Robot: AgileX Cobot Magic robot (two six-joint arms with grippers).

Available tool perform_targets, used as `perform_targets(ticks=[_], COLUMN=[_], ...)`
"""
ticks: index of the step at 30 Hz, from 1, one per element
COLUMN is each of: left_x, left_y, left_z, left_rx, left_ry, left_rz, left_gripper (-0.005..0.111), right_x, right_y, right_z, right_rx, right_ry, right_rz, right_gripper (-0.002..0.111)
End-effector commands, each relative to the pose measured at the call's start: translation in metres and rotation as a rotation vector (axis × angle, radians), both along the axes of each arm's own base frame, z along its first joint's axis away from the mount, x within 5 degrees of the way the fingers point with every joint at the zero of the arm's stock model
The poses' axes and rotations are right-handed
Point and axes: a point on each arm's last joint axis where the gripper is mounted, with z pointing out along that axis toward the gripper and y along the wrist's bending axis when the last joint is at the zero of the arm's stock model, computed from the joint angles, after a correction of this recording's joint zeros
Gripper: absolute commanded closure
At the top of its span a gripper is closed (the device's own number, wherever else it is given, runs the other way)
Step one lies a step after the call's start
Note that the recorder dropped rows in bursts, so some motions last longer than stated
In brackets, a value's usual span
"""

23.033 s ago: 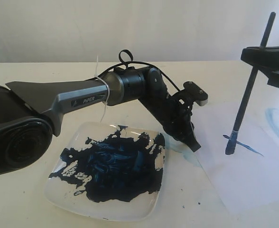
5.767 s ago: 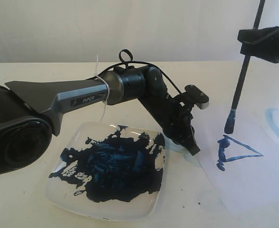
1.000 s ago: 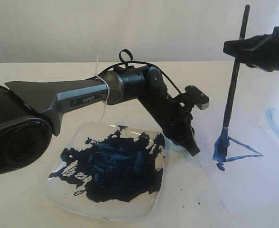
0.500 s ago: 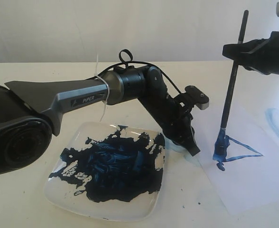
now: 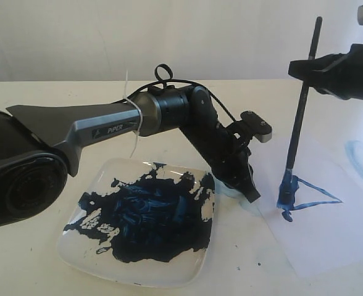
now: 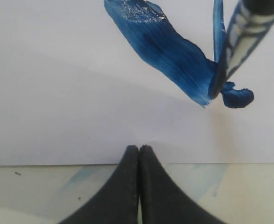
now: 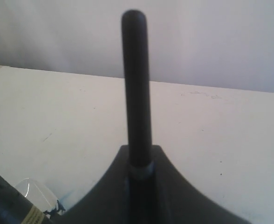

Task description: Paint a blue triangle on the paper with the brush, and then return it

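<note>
The black brush point(image 5: 299, 117) stands nearly upright, its blue-stained tip on the left corner of the blue triangle point(image 5: 308, 198) on the paper point(image 5: 329, 240). My right gripper point(image 5: 308, 66) is shut on the brush's upper shaft; in the right wrist view the brush handle point(image 7: 136, 88) rises from between the fingers. My left gripper point(image 5: 250, 190) is shut with nothing in it, its tips pressing the paper's left edge. The left wrist view shows my left gripper point(image 6: 139, 148) at the paper edge, a thick blue stroke point(image 6: 165, 51) and the brush tip point(image 6: 223, 77).
A white square plate point(image 5: 73, 253) smeared with dark blue paint lies front left, under the left arm point(image 5: 107, 126). A faint light-blue smear point(image 5: 362, 157) marks the table at the far right. The table's back edge meets a pale wall.
The brush has drifted slightly left and lower along the triangle's left corner, its tip still on the paint. The left arm has not moved.
</note>
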Motion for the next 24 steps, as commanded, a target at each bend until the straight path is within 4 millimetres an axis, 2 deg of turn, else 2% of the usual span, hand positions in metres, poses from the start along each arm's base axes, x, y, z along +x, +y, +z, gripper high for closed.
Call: perform_targets(ticks=[1, 24], left_x=[-0.0040, -0.0038], left_y=[0.0029, 0.0028], left_z=[-0.0059, -0.0058], left_rx=[0.041, 0.040], left_ry=[0.034, 0.032], left_rz=[-0.033, -0.032], left_gripper=[0.107, 0.107], right_x=[0.0032, 0.0061], right_y=[-0.0040, -0.0086], right_z=[-0.0053, -0.0133], right_rx=[0.016, -0.055], right_ry=[0.010, 0.043], right_rz=[-0.018, -0.065], right_gripper=[0.108, 0.108])
